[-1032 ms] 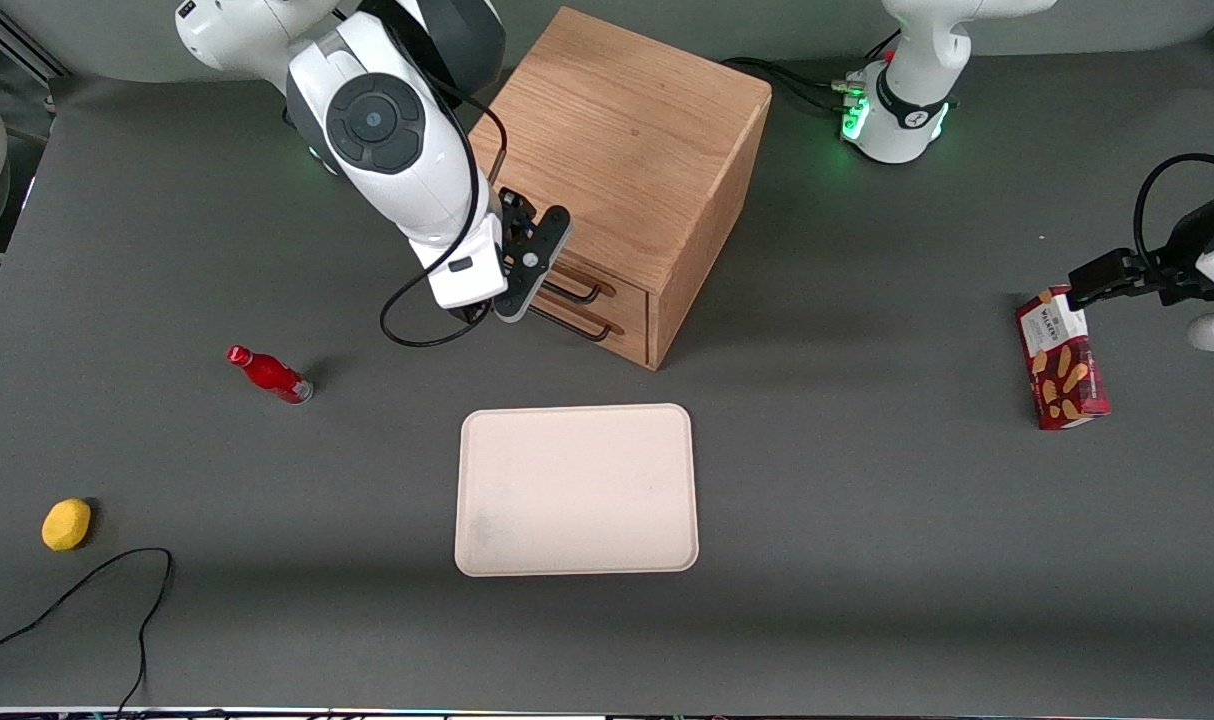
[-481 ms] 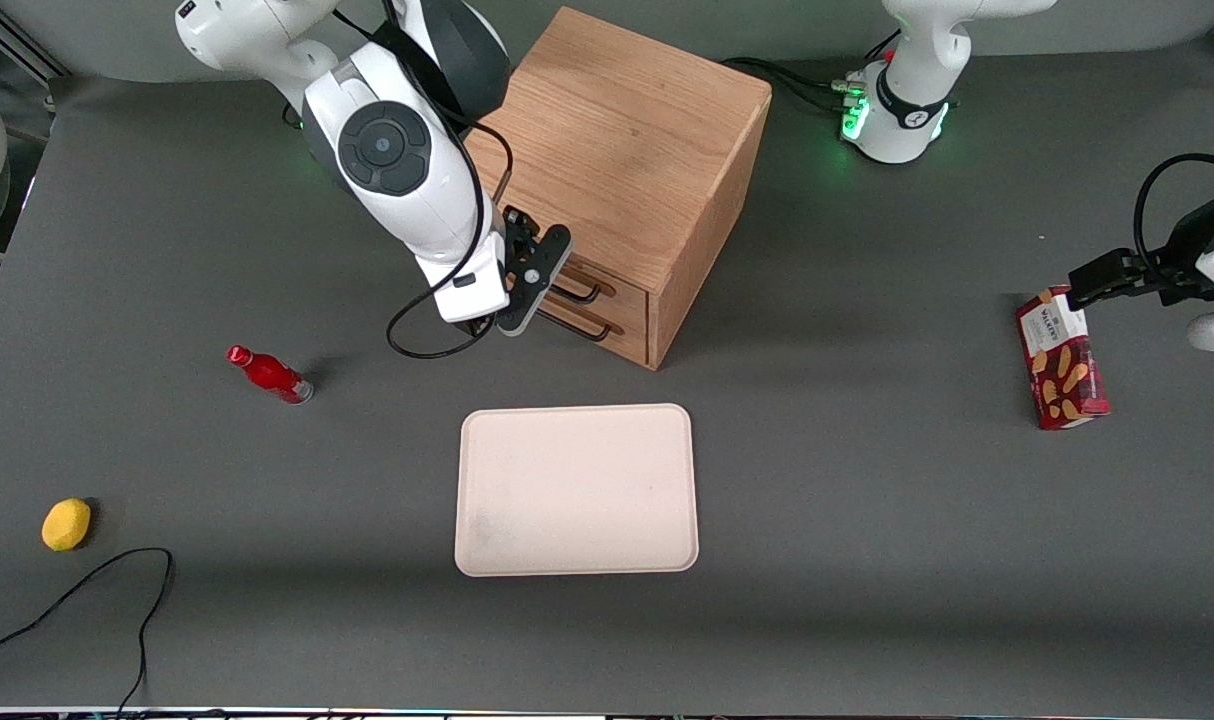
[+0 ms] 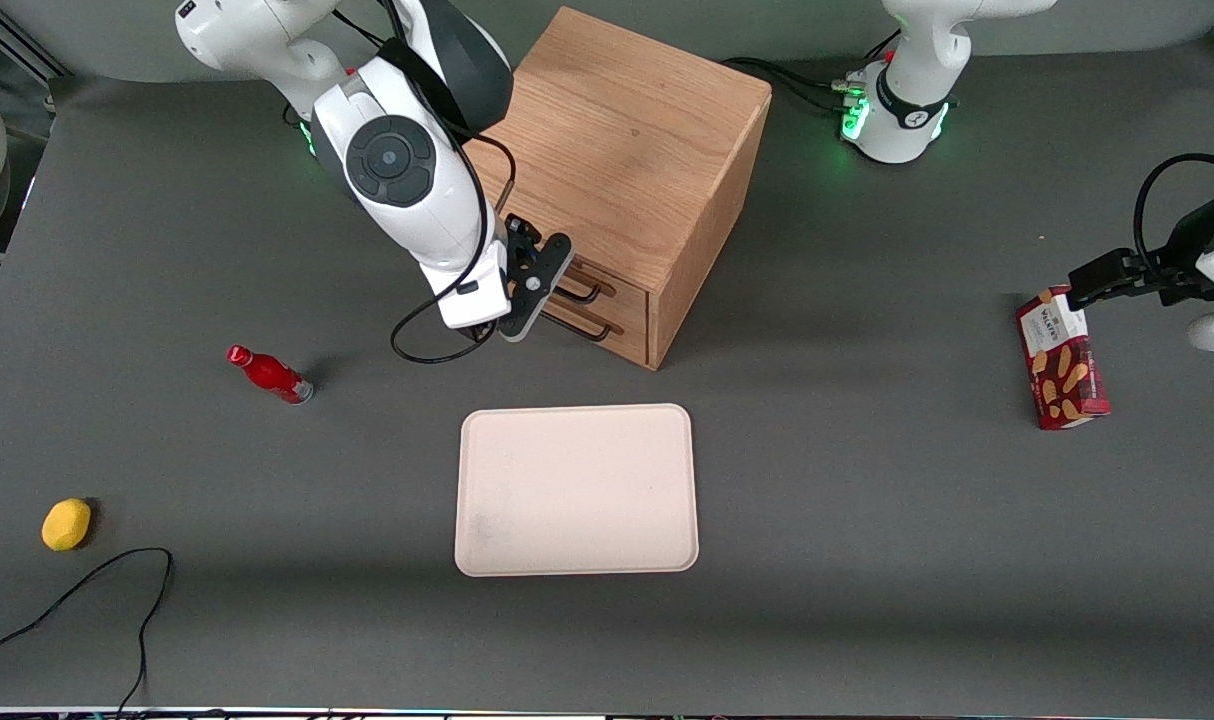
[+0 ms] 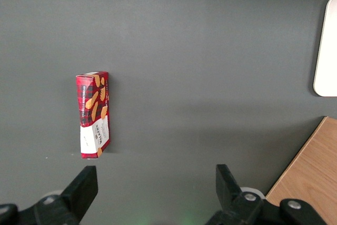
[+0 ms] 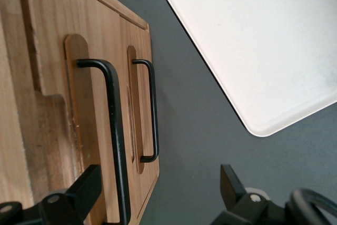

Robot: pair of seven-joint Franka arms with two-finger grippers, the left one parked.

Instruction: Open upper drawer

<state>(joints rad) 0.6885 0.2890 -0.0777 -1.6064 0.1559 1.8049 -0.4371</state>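
A small yellow rounded object (image 3: 67, 524) lies low in the front view at the working arm's end of the table, with a thin black cable (image 3: 87, 585) curling just below it toward the frame's bottom edge. Higher up and nearer the middle, a small red bottle (image 3: 269, 374) lies on its side on the dark grey table (image 3: 867, 550). At the upper middle stands the light oak cube cabinet (image 3: 627, 150). Its upper drawer (image 3: 622, 288) looks pushed in, its oak front level with the matching lower drawer (image 3: 627, 335) beneath it. The right arm's gripper (image 3: 542, 290) sits in front of these drawers, fingers spread wide and gripping nothing. In the right wrist view, the upper drawer's long black wire handle (image 5: 117, 140) runs between the fingers, close to one fingertip (image 5: 84, 188). A cream rectangular tray (image 3: 577, 490) lies at frame centre, nearer the camera than the cabinet. A red tartan biscuit box (image 3: 1062, 365) lies toward the parked arm's end
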